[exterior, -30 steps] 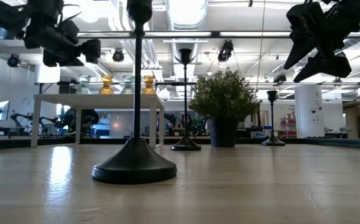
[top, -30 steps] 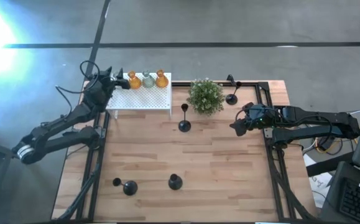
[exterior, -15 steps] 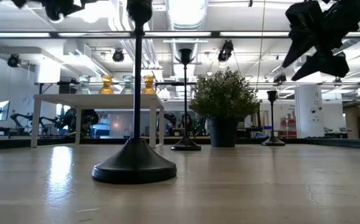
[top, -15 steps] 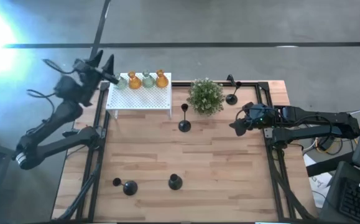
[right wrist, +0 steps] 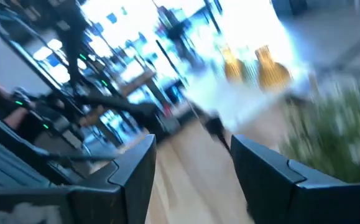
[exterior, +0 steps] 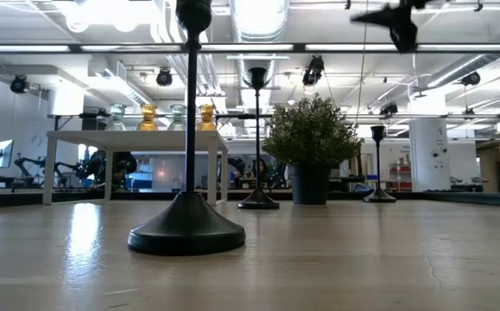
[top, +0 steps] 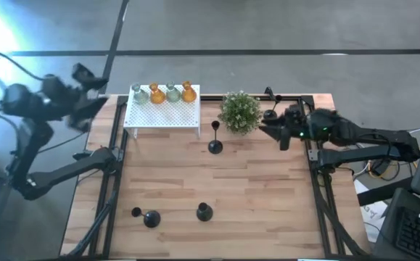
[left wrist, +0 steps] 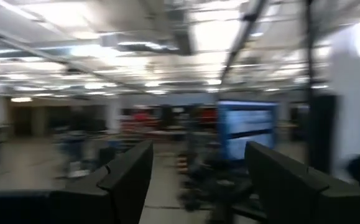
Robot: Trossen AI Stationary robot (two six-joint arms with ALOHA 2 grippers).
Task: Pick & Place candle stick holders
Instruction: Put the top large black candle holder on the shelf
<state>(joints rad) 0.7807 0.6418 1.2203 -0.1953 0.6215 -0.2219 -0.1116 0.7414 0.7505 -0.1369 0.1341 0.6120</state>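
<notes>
Black metal, I believe, makes the stemmed candle stick holders (top: 215, 138): stiff, with most weight in the round base, so they can tip when pushed high. The thin stem is the best place to pinch. One stands near the table centre, one at about 1 o'clock to the right of the potted plant (top: 239, 112). Another is at 7 o'clock, and one more is at 6 o'clock. The glass candle stick holders (top: 172, 93), amber and clear, stand in a row on the white perforated box (top: 163, 116) at 11 o'clock. They look smooth, slippery and fragile; the narrow neck is where to hold them, gently.

At 2 o'clock the right gripper (top: 266, 127) hangs above the table (top: 260, 196) edge, its arm stretched in from the right, pointing toward the plant. Its wrist view shows the fingers (right wrist: 135, 165) spread and nothing between them. Off the table, at 10 o'clock, the left gripper (top: 86, 77) is lifted high, arm folded upward. Its fingers (left wrist: 127, 176) also stand apart, empty.
</notes>
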